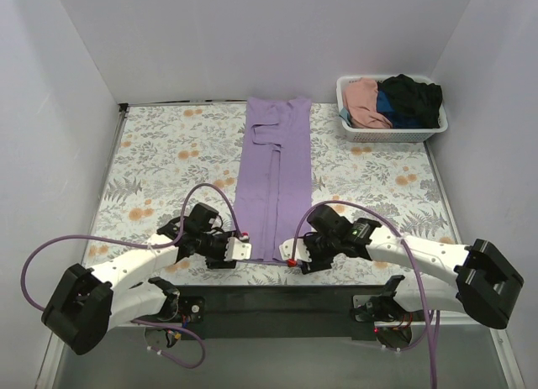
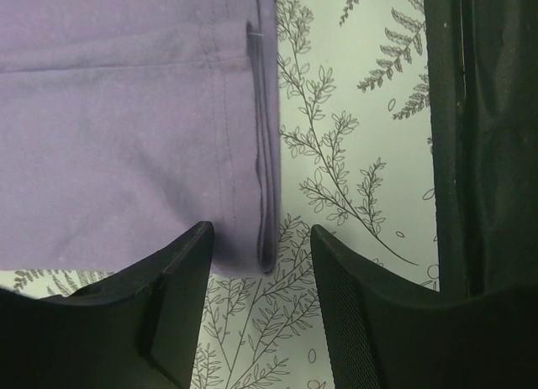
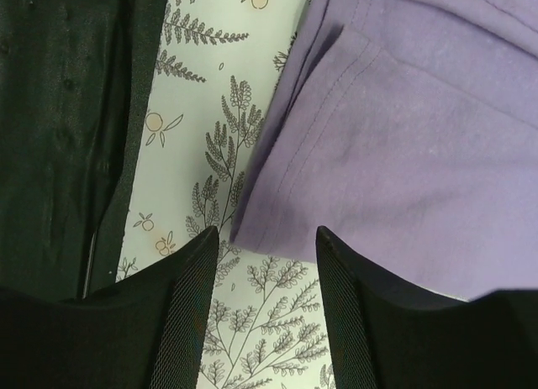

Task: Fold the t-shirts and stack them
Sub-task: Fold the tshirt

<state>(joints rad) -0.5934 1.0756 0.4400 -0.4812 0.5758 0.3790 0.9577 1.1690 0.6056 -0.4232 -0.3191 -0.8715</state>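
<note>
Left gripper point(image 2: 262, 235) and right gripper point(image 3: 267, 238) are hovering half open, empty | lavender t-shirt point(image 1: 273, 187) hem corners just ahead | risk: catching only top layer, fold slipping apart

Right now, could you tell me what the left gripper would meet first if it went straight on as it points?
Probably the hem corner of the folded lavender-purple cloth t-shirt, just ahead of the open left gripper; depth is unclear.
</note>
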